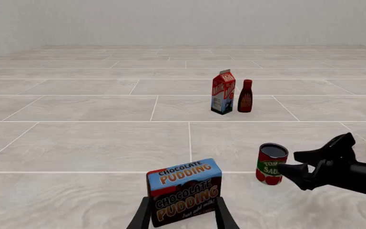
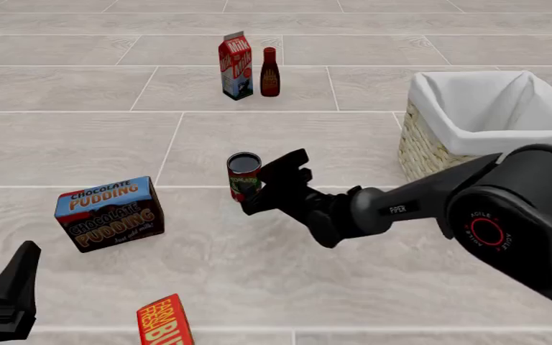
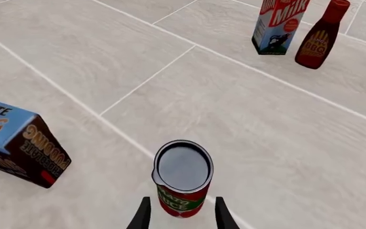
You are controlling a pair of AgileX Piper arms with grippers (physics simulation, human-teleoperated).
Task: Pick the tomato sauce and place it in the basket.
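The right claw (image 2: 261, 188) is open, its fingers flanking the upright tomato sauce (image 2: 244, 175) on the floor (image 2: 256, 273), left of the basket (image 2: 430, 147). The left claw (image 2: 8, 302) is open, idle.

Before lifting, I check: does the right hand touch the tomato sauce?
Cannot tell. In the right wrist view its fingers flank the tomato sauce; no view shows contact or gap plainly.

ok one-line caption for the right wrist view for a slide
Right tool straddles the upright tomato sauce can, fingers open on either side, before the grasp.
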